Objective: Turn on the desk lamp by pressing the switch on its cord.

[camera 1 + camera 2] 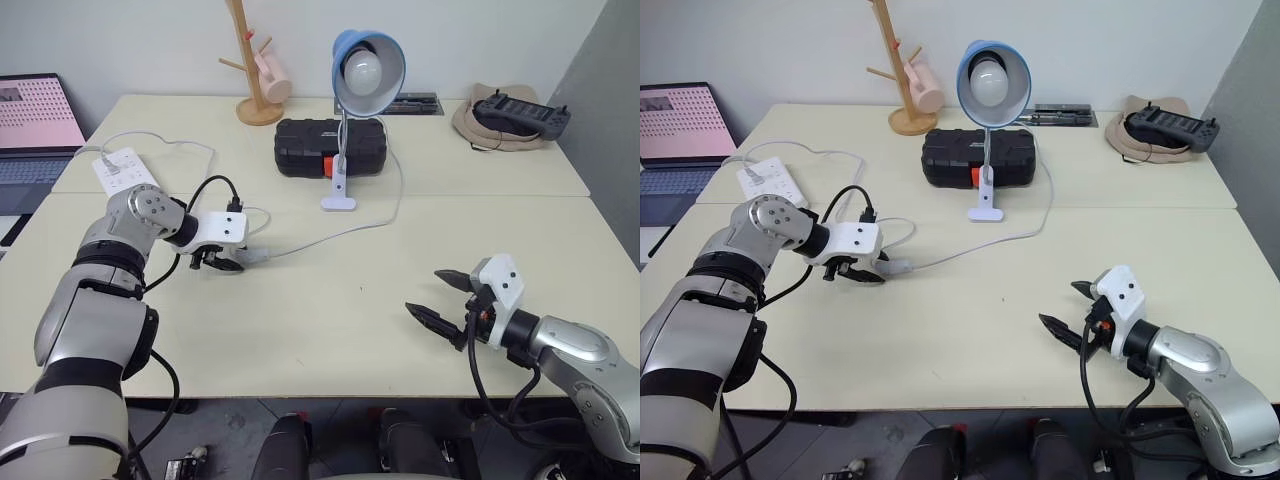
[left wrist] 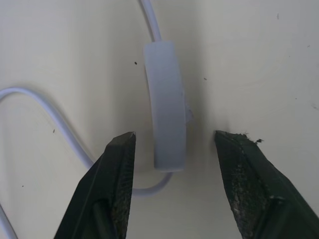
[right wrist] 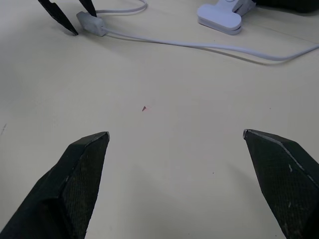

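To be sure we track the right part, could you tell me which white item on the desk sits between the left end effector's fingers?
The switch, the small oblong piece on the cord; the power strip and lamp base lie farther back.

Pale worktop [image 1: 330,330], seam across the middle. On it: desk lamp [image 1: 352,110] base, black case [image 1: 330,147] behind, white cord [image 1: 330,237] with switch [image 1: 255,255], power strip [image 1: 124,170], wooden rack [image 1: 255,70], hat with controller [image 1: 510,120], laptop [image 1: 35,130] far left.
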Controlling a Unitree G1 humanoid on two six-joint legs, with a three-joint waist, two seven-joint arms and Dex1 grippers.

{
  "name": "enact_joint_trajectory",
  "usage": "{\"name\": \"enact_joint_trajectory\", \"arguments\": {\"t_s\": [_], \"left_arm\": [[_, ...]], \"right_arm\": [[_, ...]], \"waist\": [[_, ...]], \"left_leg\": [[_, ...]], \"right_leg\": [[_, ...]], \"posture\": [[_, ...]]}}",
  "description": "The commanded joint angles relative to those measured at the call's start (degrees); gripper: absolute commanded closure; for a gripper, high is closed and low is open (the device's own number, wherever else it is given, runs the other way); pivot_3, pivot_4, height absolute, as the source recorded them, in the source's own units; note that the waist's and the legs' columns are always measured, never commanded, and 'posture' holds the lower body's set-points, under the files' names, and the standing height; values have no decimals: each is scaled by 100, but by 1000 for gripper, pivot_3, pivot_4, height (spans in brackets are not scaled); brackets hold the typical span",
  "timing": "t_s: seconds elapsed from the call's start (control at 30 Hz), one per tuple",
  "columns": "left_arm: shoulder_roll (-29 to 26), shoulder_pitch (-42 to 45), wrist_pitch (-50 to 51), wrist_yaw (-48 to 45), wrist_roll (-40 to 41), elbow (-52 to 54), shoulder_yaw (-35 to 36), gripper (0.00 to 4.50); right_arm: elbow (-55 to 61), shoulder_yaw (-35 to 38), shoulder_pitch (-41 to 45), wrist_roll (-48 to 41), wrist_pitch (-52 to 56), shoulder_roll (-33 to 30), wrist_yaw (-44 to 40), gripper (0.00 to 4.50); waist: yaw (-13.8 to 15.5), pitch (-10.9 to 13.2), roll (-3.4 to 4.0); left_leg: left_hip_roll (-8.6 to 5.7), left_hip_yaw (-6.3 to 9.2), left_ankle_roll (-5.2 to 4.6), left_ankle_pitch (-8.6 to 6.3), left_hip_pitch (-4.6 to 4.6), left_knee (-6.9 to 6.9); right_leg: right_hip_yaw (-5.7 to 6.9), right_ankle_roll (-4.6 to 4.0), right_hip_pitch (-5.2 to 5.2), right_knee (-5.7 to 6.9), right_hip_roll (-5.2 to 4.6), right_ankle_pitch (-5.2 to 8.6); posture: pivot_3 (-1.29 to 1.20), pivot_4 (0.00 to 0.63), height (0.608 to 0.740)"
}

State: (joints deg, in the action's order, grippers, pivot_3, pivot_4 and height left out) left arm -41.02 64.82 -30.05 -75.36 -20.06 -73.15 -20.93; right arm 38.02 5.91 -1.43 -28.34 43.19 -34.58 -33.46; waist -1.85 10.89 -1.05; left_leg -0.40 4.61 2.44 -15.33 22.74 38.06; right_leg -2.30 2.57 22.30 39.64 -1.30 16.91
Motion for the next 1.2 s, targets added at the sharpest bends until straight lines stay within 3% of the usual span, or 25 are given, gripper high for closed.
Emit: {"name": "enact_joint_trajectory", "arguments": {"t_s": [0.03,0.2,0.33,0.43,0.5,0.6,0.7,0.83,1.07,1.2], "left_arm": [[97,142,190,87,111,-71,223,3171],[123,89,192,59,101,-55,286,4120],[338,127,711,-412,574,3,686,4113],[637,187,1786,-1363,1188,380,1048,4113],[736,48,2732,-1684,1866,1154,931,4113],[878,-253,4927,-1714,3051,2964,848,4113],[985,-591,6537,-1667,3619,4370,1043,4113],[1455,-928,8469,-783,4577,5690,1517,4113],[1690,-1308,9746,18,5534,6665,1940,4113],[1611,-1515,10016,177,5900,7028,1954,4113]], "right_arm": [[208,63,31,-94,-56,20,74,0],[180,69,78,-140,-47,46,115,0],[148,153,79,-286,16,104,125,0],[194,309,20,-660,206,162,116,0],[246,374,-2,-889,323,158,96,0],[361,493,54,-1635,706,224,117,0],[391,665,235,-2653,1101,450,454,0],[112,707,703,-4552,1203,967,1549,0],[-213,456,1117,-6422,906,1045,2909,0],[-333,356,1271,-7006,606,1008,3330,0]], "waist": [[0,0,0],[6,-1,-1],[10,-1,-2],[2,-1,-3],[4,0,-4],[-10,0,-3],[-18,-1,-3],[-89,-1,-2],[-116,-1,-2],[-116,-1,-2]], "left_leg": [[-1,0,0,0,1,0],[-2,1,0,0,5,0],[-2,3,0,0,7,1],[-2,2,0,0,8,1],[-2,4,0,0,13,1],[11,15,0,0,14,1],[19,31,0,0,12,1],[27,32,1,1,1,2],[33,33,0,1,-2,1],[32,32,0,2,-1,1]], "right_leg": [[0,0,0,0,0,0],[1,0,0,-5,-1,0],[4,0,0,-5,-1,0],[3,0,1,-7,-1,0],[6,0,2,-7,-1,0],[1,-1,2,-6,-2,0],[-4,-1,1,-6,-4,1],[-11,-3,0,7,-4,1],[-11,-5,2,14,-6,3],[-13,-6,2,11,-8,3]], "posture": [[0,150,740],[0,150,740],[0,150,740],[0,150,740],[0,150,740],[0,150,740],[0,150,740],[0,150,740],[0,150,740],[0,150,740]]}}
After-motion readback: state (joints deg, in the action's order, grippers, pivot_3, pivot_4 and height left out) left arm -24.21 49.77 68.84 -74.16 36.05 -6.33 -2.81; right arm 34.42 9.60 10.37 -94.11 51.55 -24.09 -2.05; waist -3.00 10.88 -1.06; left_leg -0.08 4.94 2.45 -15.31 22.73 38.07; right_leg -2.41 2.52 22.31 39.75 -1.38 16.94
